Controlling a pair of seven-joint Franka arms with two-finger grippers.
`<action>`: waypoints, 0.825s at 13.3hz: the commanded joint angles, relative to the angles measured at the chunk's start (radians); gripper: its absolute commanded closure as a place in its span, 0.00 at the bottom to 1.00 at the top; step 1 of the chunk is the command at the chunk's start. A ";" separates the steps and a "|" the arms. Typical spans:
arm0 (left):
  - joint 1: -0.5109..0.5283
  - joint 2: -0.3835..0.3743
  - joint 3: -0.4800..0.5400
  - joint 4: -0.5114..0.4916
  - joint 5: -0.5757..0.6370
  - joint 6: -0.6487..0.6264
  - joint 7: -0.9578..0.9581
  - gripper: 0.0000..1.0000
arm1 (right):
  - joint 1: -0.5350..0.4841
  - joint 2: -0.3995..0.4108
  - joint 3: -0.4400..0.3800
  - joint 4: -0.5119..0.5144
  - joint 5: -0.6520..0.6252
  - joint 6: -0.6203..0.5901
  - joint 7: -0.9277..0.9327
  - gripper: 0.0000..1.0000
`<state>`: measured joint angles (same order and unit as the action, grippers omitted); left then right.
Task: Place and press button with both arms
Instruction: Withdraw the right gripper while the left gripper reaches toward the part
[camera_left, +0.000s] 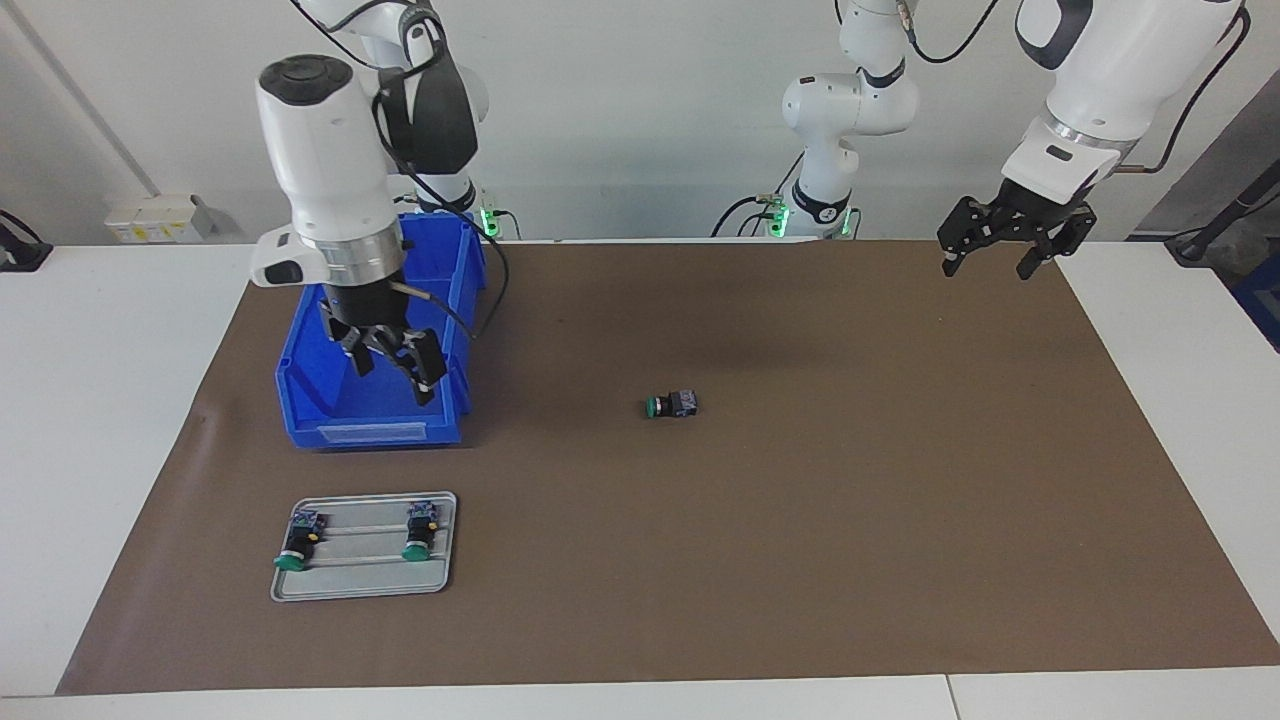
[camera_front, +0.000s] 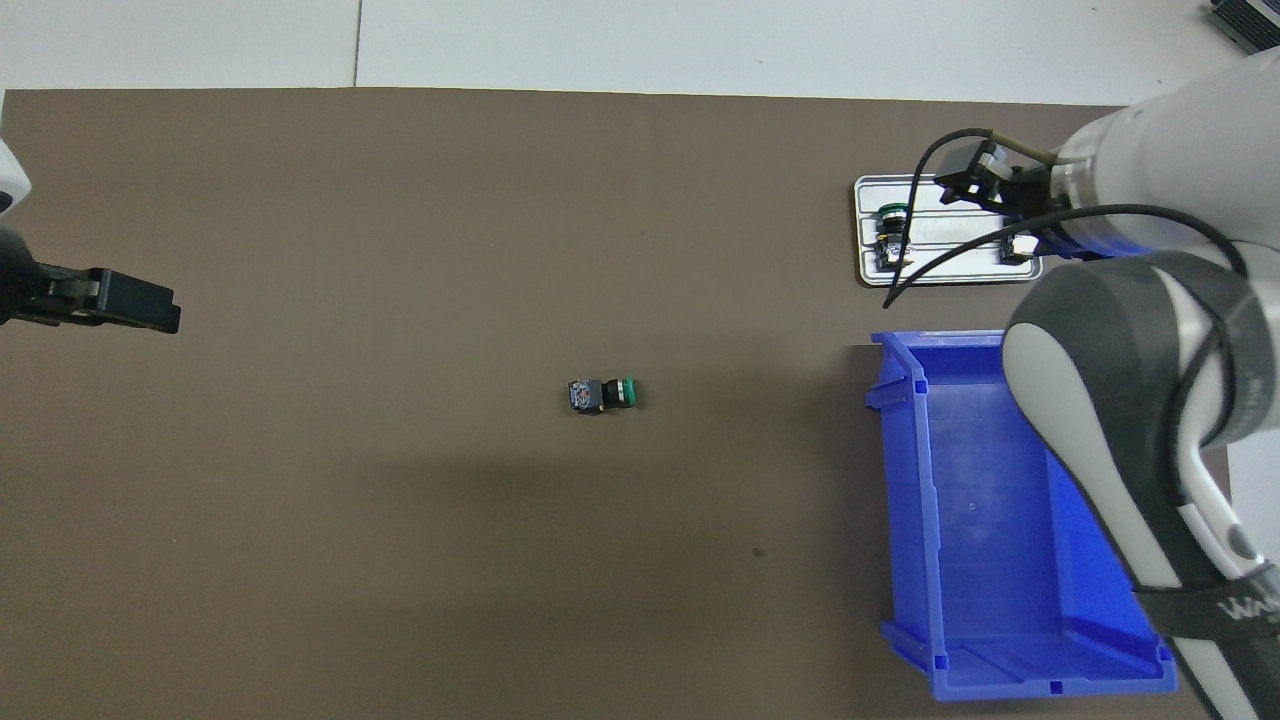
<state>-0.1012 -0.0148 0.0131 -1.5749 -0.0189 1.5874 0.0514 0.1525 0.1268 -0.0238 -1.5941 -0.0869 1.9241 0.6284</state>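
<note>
While both sets of jaws stand released and hold nothing, the right gripper (camera_left: 393, 368) hangs over the tray beside the blue bin (camera_left: 340, 395), and the left gripper (camera_left: 990, 255) hangs over the brown mat (camera_left: 820, 520) at the left arm's end of the table (camera_left: 110, 400), close to the mat's edge nearest the robots.

Three buttons show in the facing view. One button (camera_left: 670, 405) lies on its side alone near the middle of the mat, well apart from both grippers, its green cap pointing toward the right arm's end of the table. The other two lie side by side on one grey metal tray (camera_left: 365, 585), green caps pointing away from the robots: the first tray button (camera_left: 299, 539) toward the tray's outer end, the second tray button (camera_left: 420, 530) toward its inner end. From overhead the right arm covers part of the tray, and only one of that pair is plainly seen.

One bin stands on the mat at the right arm's end, nearer to the robots than the tray and just beside it. Two white arms come in, one from each end.
</note>
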 joint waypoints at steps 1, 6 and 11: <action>-0.046 -0.021 -0.005 -0.027 0.010 0.066 0.016 0.00 | -0.069 -0.070 0.012 -0.018 0.030 -0.135 -0.252 0.00; -0.161 -0.022 -0.010 -0.077 0.007 0.166 0.298 0.00 | -0.171 -0.170 0.002 0.045 0.079 -0.406 -0.461 0.00; -0.303 0.021 -0.012 -0.235 0.004 0.434 0.519 0.00 | -0.166 -0.180 0.004 0.022 0.070 -0.431 -0.490 0.00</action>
<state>-0.3461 -0.0074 -0.0127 -1.7463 -0.0197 1.9226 0.4902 -0.0067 -0.0497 -0.0263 -1.5635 -0.0291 1.5066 0.1651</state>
